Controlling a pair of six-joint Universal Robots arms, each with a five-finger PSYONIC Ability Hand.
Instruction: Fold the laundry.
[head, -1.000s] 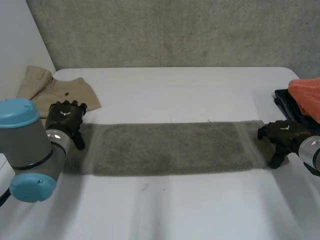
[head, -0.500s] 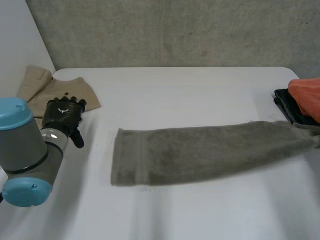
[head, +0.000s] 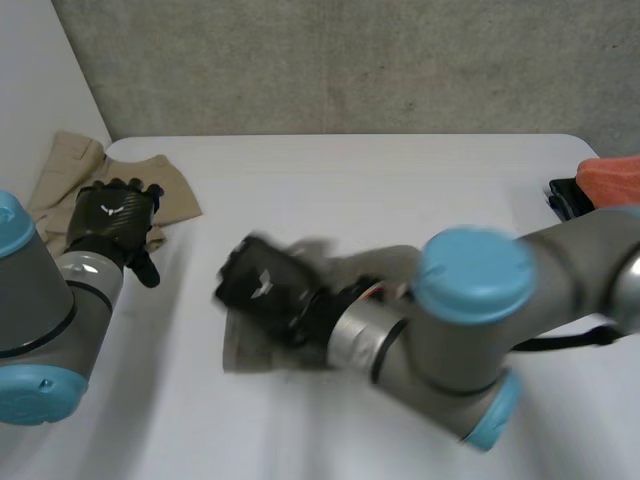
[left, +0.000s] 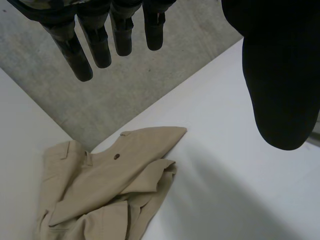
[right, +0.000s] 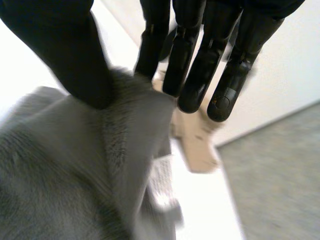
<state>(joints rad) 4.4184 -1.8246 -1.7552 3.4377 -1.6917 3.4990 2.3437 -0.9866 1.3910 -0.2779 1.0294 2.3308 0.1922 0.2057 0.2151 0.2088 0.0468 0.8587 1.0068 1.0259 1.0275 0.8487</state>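
Grey towel (head: 243, 348) lies bunched on the white table (head: 350, 170), left of its middle, one fold raised in the robot's right hand. At the table's far left corner a beige garment (head: 160, 185) sits crumpled, a small dark button showing on it. Just in front of that garment hovers the left hand (head: 108, 220), holding nothing; its wrist view shows the fingers (left: 80, 55) straight and spread well apart from the thumb, with the beige garment on the table beyond the fingertips. Further right, the right hand (head: 262, 288) sits over the towel's left end. In its own wrist view a thick fold of the grey pile is pinched between the thumb and the fingers (right: 200, 70), the rest of the cloth heaped under the palm. The right arm (head: 470, 310), grey with light-blue caps, stretches across the table from the right side to reach it. At the table's right edge an orange cloth (head: 612, 178) rests on a dark item (head: 562, 198).
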